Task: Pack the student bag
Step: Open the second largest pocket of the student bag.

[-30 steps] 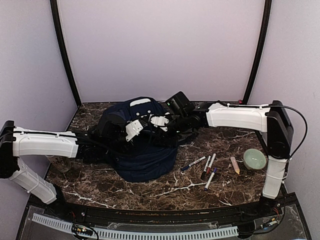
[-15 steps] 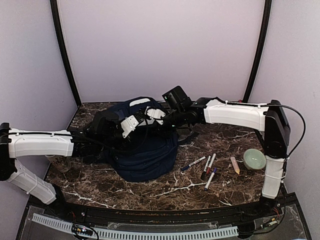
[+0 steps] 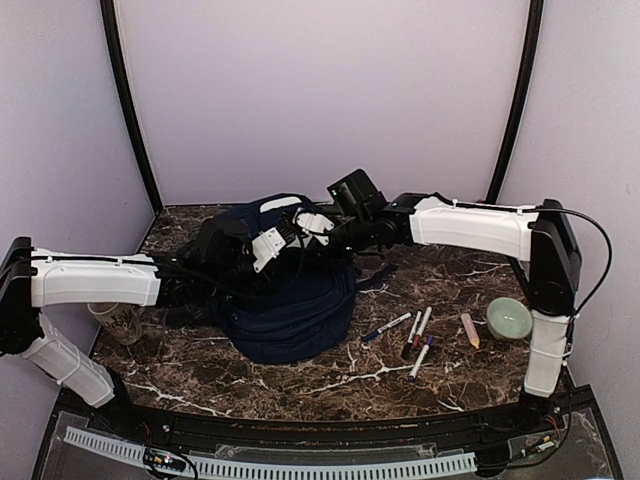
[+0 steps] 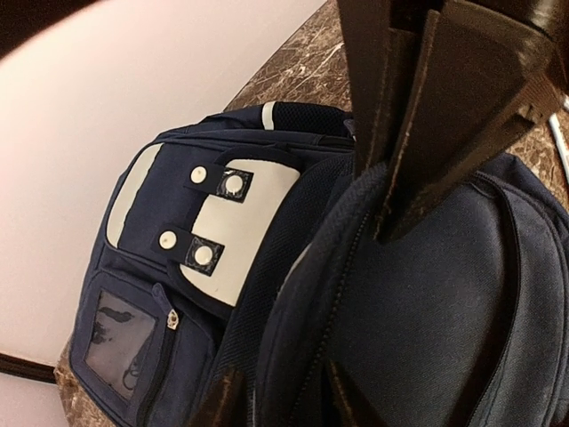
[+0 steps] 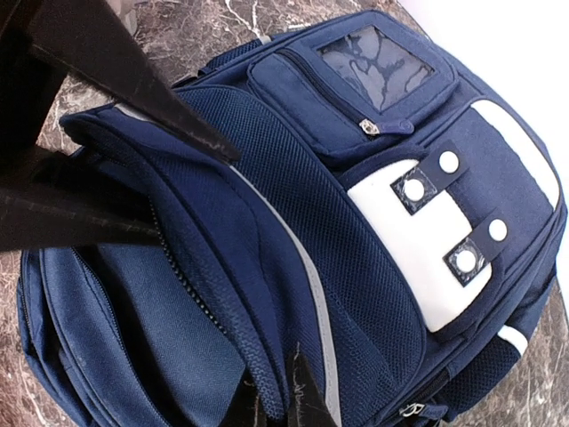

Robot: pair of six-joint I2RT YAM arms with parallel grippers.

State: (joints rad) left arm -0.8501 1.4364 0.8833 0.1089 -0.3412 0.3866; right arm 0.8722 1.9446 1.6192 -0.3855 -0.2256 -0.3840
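At bench (image 3: 300, 378) centre-back, student bag (image 3: 290, 310) lying, place unchanged. Right fingers (image 4: 462, 98), apart a second ago, now pinching together on bag's open zipper rim. Left fingers (image 5: 98, 80) now pinching together on same rim. Left arm (image 3: 95, 280), right arm (image 3: 470, 228) reaching over bag, hiding its top from overhead. Markers (image 3: 412, 335), pencil (image 3: 469, 330), green bowl (image 3: 509, 318) lying to right. Clear cup (image 3: 118, 322) sitting under left arm.
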